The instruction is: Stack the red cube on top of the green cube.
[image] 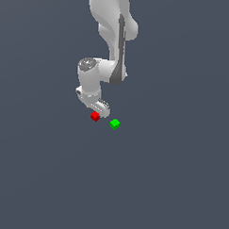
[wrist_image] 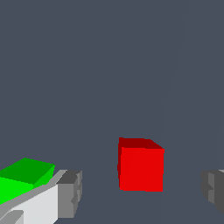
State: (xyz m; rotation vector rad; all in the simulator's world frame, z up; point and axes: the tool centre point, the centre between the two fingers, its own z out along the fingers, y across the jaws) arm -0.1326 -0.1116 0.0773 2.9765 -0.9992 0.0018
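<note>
Hand (wrist_image: 141, 192) released, fingers (wrist_image: 70, 192) flanking red cube (wrist_image: 141, 168) (no contact) | green cube (image: 114, 124) just beside, on table (image: 170, 185) | grasp, lift, stacking all remain.

Surface: plain dark grey-blue floor (image: 47, 179), uniform, unmarked. 2 items rest directly on it: the red cube (image: 94, 116) and the green cube (image: 114, 124), near each other but apart, green toward the exterior view's right.
</note>
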